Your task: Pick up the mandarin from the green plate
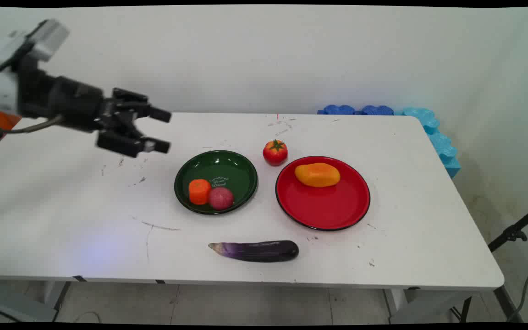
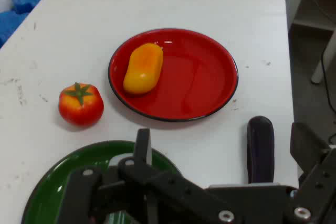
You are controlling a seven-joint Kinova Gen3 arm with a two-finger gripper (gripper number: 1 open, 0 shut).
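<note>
White arm with a black wrist, trailing cable and black two-finger gripper (image 1: 163, 130) with silver screws

The red plate (image 1: 323, 208) and green plate (image 1: 236, 172) look shiny and smooth, like enamel. The tomato (image 1: 275, 152) and eggplant (image 1: 257, 250) look like glossy plastic. The white table (image 1: 62, 206) is matt and scuffed.

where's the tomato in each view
Main view: the tomato stands on the table just behind the gap between the green plate and the red plate.
Hand view: it sits at left centre, left of the red plate, above the green plate's rim.
Shared landmark: the yellow-orange fruit on the red plate.
</note>
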